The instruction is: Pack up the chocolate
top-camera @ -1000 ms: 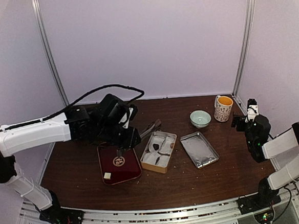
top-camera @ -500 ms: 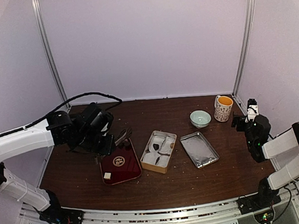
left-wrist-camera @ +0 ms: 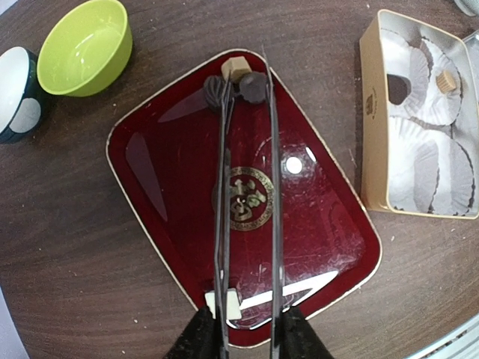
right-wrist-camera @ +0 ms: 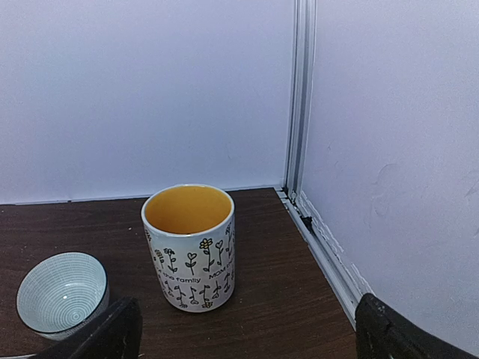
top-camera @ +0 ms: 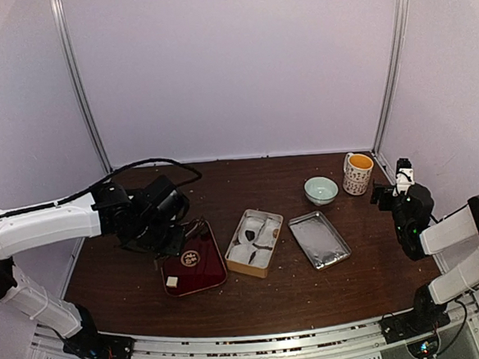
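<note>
Two chocolate lumps [left-wrist-camera: 253, 86] [left-wrist-camera: 213, 90] lie at the far end of a dark-red lid [left-wrist-camera: 172, 187], next to a pale cream cube [left-wrist-camera: 234, 67]. My left gripper [left-wrist-camera: 245, 338] is shut on thin metal tongs [left-wrist-camera: 274, 194]. The tong arms stand apart, their tips by the two lumps. In the top view my left gripper [top-camera: 167, 230] hangs over the lid [top-camera: 198, 269]. A gold tin [left-wrist-camera: 368, 134] with white paper cups lies to the right; it also shows in the top view [top-camera: 233, 258]. My right gripper [right-wrist-camera: 247, 345] is open and empty, far right.
A green bowl [left-wrist-camera: 84, 46] and a dark-and-white bowl [left-wrist-camera: 19, 93] stand left of the lid. A second cream cube [left-wrist-camera: 230, 305] sits at the lid's near end. A silver tray [top-camera: 318, 240], a teal bowl [top-camera: 321, 190] and a flowered mug [right-wrist-camera: 189, 247] stand to the right.
My left arm has drawn back to the left from the gold tin. The tongs now lie over the red lid. My right arm has not moved.
</note>
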Controlling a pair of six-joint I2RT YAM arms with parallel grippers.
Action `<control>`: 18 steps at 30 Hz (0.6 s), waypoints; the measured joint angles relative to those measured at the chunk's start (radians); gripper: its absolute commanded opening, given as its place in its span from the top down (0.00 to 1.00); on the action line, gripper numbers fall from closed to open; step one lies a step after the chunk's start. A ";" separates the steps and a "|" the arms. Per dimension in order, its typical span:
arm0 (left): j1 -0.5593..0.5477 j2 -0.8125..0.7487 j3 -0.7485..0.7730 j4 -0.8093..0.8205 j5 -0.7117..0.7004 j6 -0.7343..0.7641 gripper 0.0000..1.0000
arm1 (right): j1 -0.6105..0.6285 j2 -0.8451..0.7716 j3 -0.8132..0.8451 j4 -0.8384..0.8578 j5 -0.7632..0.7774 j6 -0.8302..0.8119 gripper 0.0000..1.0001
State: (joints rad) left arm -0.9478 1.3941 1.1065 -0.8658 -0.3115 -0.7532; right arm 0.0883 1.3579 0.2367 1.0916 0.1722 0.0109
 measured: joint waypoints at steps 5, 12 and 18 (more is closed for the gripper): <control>0.000 0.043 0.000 0.001 0.001 0.000 0.71 | 0.000 0.000 0.000 0.000 0.000 0.000 0.00; 0.000 0.064 0.000 0.004 0.006 0.003 0.70 | 0.000 0.000 0.000 0.000 0.000 0.000 0.00; 0.000 0.071 0.000 0.012 0.016 0.005 0.69 | 0.000 0.000 0.000 0.000 0.000 0.000 0.00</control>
State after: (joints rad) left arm -0.9478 1.4647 1.1065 -0.8536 -0.2958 -0.7483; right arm 0.0883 1.3579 0.2367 1.0916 0.1722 0.0109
